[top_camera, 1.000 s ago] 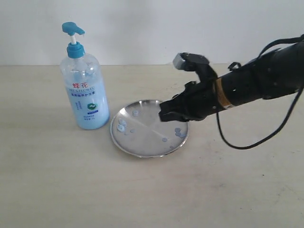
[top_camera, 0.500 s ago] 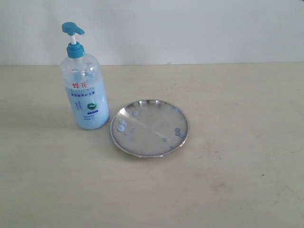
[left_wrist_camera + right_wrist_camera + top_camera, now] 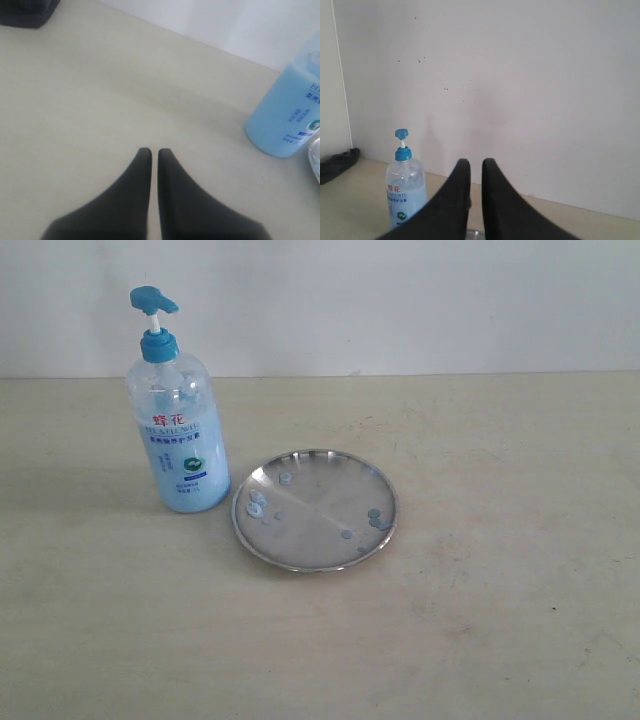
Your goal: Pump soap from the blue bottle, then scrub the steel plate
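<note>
The blue bottle (image 3: 180, 440) stands upright on the table with its pump head up, touching or nearly touching the left rim of the steel plate (image 3: 315, 510). Small bluish soap drops (image 3: 257, 505) dot the plate. Neither arm shows in the exterior view. My left gripper (image 3: 155, 151) is shut and empty, low over bare table, with the bottle (image 3: 287, 120) and a sliver of plate rim (image 3: 316, 157) off to one side. My right gripper (image 3: 476, 162) is shut and empty, held well back and facing the wall, with the bottle (image 3: 405, 192) beyond its tips.
A dark object (image 3: 27, 12) lies on the table far from the bottle; it also shows by the wall (image 3: 337, 162). A white wall closes the back of the table. A thin cable (image 3: 340, 75) runs down the wall.
One second ago the right arm reached over the plate's right side. It has since pulled back out of the exterior view. Bottle and plate have not moved.
</note>
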Motion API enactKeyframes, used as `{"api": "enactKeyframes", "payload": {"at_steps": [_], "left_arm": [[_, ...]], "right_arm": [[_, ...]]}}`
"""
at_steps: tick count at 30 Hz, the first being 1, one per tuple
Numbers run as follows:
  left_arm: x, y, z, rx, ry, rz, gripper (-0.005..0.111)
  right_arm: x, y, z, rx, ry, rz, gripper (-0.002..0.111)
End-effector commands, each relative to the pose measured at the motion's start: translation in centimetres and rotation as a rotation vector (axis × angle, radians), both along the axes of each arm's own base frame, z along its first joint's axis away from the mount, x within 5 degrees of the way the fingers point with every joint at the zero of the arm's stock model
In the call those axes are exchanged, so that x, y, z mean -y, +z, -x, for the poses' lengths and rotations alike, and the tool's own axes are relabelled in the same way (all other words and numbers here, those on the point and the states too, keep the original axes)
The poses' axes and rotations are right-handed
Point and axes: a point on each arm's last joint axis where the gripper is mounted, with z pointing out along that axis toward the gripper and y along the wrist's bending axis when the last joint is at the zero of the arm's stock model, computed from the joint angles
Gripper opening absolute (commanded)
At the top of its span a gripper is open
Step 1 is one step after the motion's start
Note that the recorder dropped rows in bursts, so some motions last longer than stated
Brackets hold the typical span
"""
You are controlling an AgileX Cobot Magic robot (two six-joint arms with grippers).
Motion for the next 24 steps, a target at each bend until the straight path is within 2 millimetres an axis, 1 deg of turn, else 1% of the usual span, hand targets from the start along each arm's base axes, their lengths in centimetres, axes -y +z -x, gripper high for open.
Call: {"api": "enactKeyframes", "payload": {"at_steps": [1, 2, 3, 4, 5, 7, 8, 11, 14, 15, 16, 18, 19, 20, 21, 23, 24], "left_arm": [[0.0, 0.0, 0.0, -0.003, -0.002, -0.008, 0.004], [0.0, 0.0, 0.0, -0.003, -0.002, -0.008, 0.004], [0.0, 0.0, 0.0, -0.003, -0.002, -0.008, 0.004], [0.0, 0.0, 0.0, -0.003, -0.002, -0.008, 0.004], [0.0, 0.0, 0.0, -0.003, -0.002, -0.008, 0.004], [0.0, 0.0, 0.0, -0.003, -0.002, -0.008, 0.004], [0.0, 0.0, 0.0, -0.003, -0.002, -0.008, 0.004], [0.0, 0.1, 0.0, 0.004, -0.003, -0.009, 0.004], [0.0, 0.1, 0.0, 0.004, -0.003, -0.009, 0.004], [0.0, 0.1, 0.0, 0.004, -0.003, -0.009, 0.004], [0.0, 0.1, 0.0, 0.004, -0.003, -0.009, 0.004], [0.0, 0.1, 0.0, 0.004, -0.003, -0.009, 0.004], [0.0, 0.1, 0.0, 0.004, -0.003, -0.009, 0.004], [0.0, 0.1, 0.0, 0.004, -0.003, -0.009, 0.004], [0.0, 0.1, 0.0, 0.006, -0.003, -0.009, 0.004], [0.0, 0.1, 0.0, 0.008, -0.002, -0.009, 0.004], [0.0, 0.1, 0.0, 0.008, -0.002, -0.011, 0.004]], "right_arm": [[0.4, 0.0, -0.2, 0.026, -0.053, 0.008, 0.000], [0.9, 0.2, -0.4, 0.101, -0.131, 0.079, 0.000], [1.3, 0.3, -0.5, 0.127, -0.185, 0.107, 0.000], [2.0, 0.2, -0.6, 0.132, -0.274, 0.171, 0.000], [2.1, 0.0, -0.6, 0.116, -0.294, 0.192, 0.000], [2.1, -0.8, -0.8, 0.024, -0.274, 0.165, 0.000], [2.0, -1.2, -0.9, 0.012, -0.268, 0.208, 0.000], [1.8, -2.8, -1.2, -0.044, -0.245, 0.189, 0.000], [1.9, -4.9, -1.6, -0.105, -0.247, 0.152, 0.000], [1.9, -6.2, -1.8, -0.140, -0.251, 0.129, 0.000], [2.1, -7.1, -1.9, -0.155, -0.262, 0.128, 0.000], [2.5, -9.7, -2.0, -0.176, -0.306, 0.115, 0.000], [2.6, -10.2, -2.0, -0.170, -0.324, 0.090, 0.000], [2.7, -10.2, -2.0, -0.170, -0.323, 0.059, 0.000], [2.4, -10.8, -2.0, -0.238, -0.298, 0.069, 0.000], [2.5, -11.0, -2.0, -0.247, -0.318, 0.118, 0.000], [2.6, -11.0, -1.9, -0.258, -0.329, 0.110, 0.000]]}}
